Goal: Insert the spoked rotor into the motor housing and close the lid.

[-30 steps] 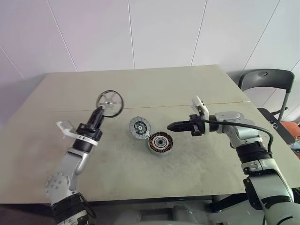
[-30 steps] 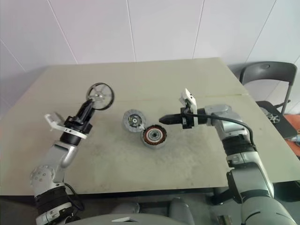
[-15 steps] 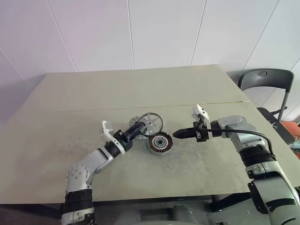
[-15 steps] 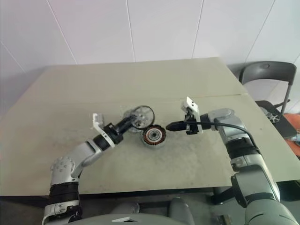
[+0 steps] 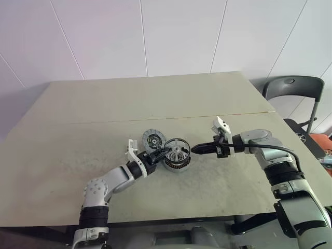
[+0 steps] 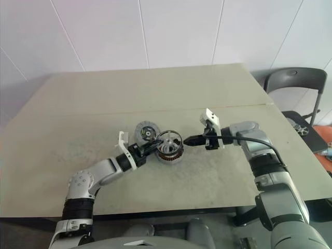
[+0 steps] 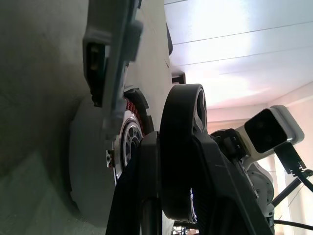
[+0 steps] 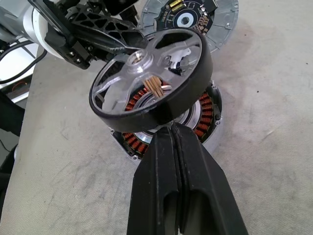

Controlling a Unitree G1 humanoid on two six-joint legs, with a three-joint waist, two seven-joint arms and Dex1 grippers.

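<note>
Left pincer clamped on the rim of the thin dark-ringed, silver-spoked rotor, held tilted just above the short round copper-wound metal motor housing on the beige tabletop. Not yet seated; needs levelling, hub over hub. Right pincer shut and empty, tip just right of the housing. Just behind the housing, flat ribbed grey lid.

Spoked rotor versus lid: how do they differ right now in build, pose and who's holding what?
The spoked rotor is an open wheel with gaps between spokes; the lid is a solid disc. The rotor hangs tilted over the motor housing, gripped by the left gripper; the lid lies flat on the table, unheld. Both are round.
</note>
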